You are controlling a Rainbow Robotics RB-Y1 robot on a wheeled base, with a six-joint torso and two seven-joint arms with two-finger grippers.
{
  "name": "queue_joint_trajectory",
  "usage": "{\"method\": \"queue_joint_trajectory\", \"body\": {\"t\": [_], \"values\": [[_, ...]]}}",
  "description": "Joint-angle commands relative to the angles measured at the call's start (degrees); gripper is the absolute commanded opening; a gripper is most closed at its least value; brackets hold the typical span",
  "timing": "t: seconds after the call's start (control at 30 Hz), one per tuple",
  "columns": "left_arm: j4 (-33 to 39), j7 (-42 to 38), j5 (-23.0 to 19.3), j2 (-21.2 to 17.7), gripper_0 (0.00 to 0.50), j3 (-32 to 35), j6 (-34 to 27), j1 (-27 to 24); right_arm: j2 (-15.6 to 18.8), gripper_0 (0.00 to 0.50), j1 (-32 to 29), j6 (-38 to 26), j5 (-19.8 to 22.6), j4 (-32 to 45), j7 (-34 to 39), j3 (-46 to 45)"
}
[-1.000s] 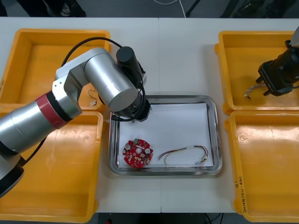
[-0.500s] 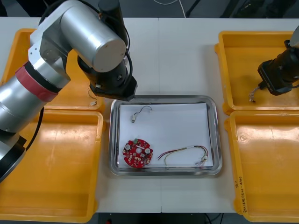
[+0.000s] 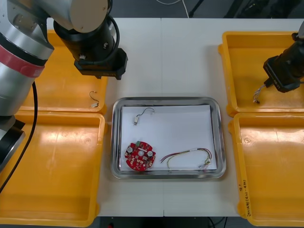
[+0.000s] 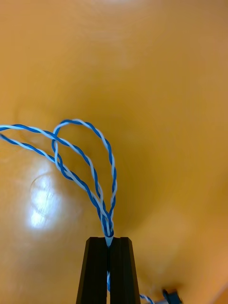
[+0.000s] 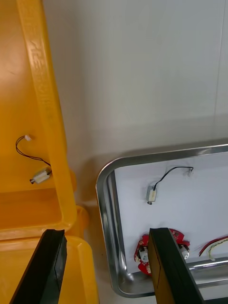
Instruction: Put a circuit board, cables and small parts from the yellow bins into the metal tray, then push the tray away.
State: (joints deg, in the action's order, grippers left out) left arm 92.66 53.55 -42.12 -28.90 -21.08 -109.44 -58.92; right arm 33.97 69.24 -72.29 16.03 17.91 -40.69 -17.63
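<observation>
the right gripper [image 4: 109, 240] pinches a thin twisted blue and white cable [image 4: 105, 219] over the far right yellow bin [image 3: 237, 57]. the cable loops out past the fingertips, its two strands wound like rope. the left gripper [image 5: 107, 232] hangs spread above the far left bin [image 3: 52, 90], near the metal tray [image 3: 220, 137]. the tray holds a round red circuit board [image 3: 139, 156], a red and yellow cable [image 3: 185, 154] and a small metal part [image 3: 136, 121].

Twisted blue-white cable [image 4: 107, 223] (yellow bins [image 3: 256, 52])
</observation>
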Motion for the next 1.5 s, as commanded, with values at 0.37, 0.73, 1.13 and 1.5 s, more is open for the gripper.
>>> {"method": "queue_joint_trajectory", "body": {"t": [0.37, 0.73, 1.13, 1.5], "values": [[-4.6, 6.5, 4.9, -1.7, 0.5, 8.4, -0.6, -3.5, 1.2, 0.0, -0.1, -26.2, -2.1, 25.9, -1.7, 0.4], [-11.9, 15.0, 7.6, -2.1, 0.5, 9.1, 2.6, -3.4, 2.3, 0.0, -10.4, -37.7, 6.1, 52.1, -2.5, 0.4], [-17.8, 20.3, 8.8, -2.5, 0.5, 9.1, 9.4, -3.0, 2.0, 0.0, -13.7, -37.7, 15.8, 69.5, -3.4, 5.1], [-17.9, 22.7, 8.3, -3.4, 0.5, 9.1, 14.5, 0.7, 2.2, 0.0, -18.6, -37.7, 21.8, 84.7, -5.9, 16.7]]}}
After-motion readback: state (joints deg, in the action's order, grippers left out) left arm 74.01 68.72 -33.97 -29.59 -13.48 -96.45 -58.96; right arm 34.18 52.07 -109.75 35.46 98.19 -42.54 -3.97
